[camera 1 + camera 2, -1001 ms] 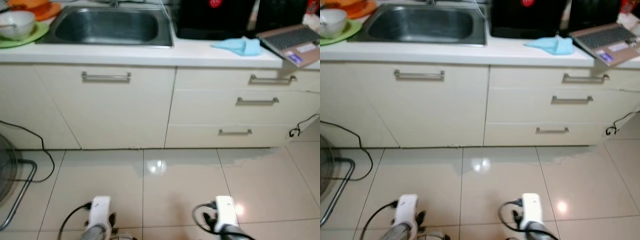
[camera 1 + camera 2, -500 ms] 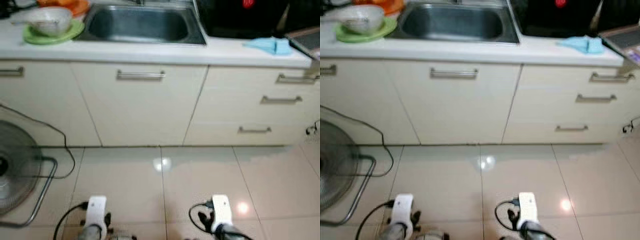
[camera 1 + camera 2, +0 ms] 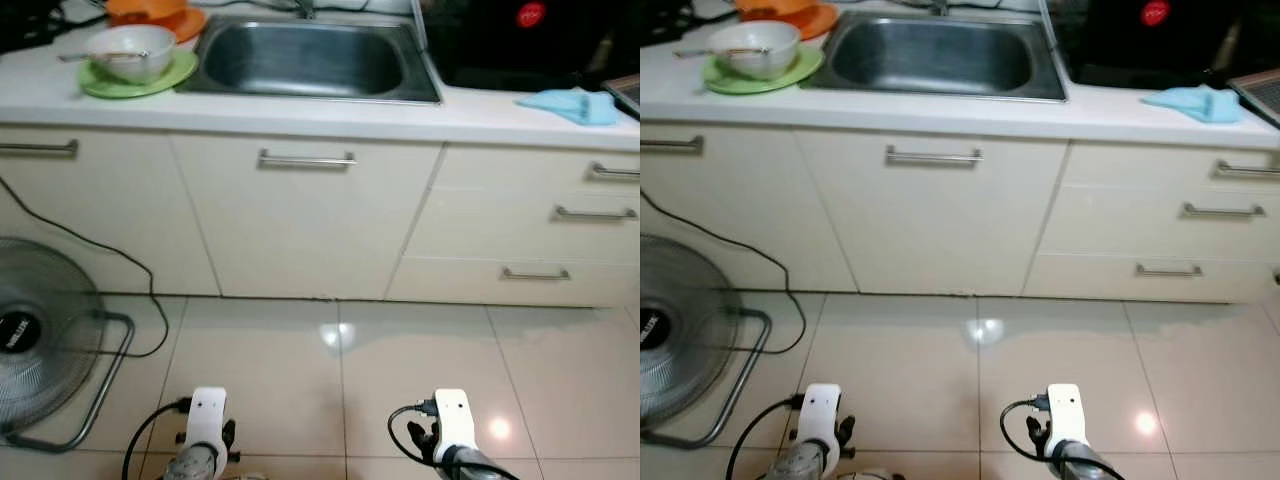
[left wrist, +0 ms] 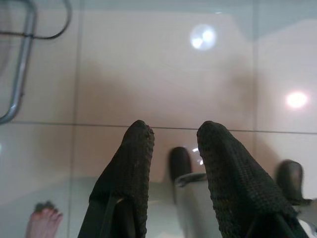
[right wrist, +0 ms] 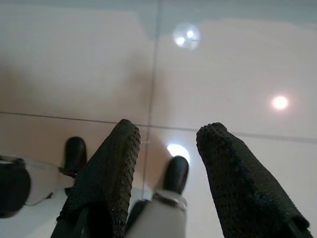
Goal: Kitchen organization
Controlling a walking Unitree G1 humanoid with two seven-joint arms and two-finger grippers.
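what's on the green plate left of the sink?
On the green plate sits a white bowl with a utensil handle sticking out over its rim. The bowl's contents can't be made out, and the plate's middle is hidden beneath it. Orange dishes stand behind.

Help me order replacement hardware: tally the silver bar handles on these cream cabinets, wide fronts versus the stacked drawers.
Silver bar handles on the wide cream fronts: 2
Silver bar handles on the stacked cream drawers: 3
Total: 5
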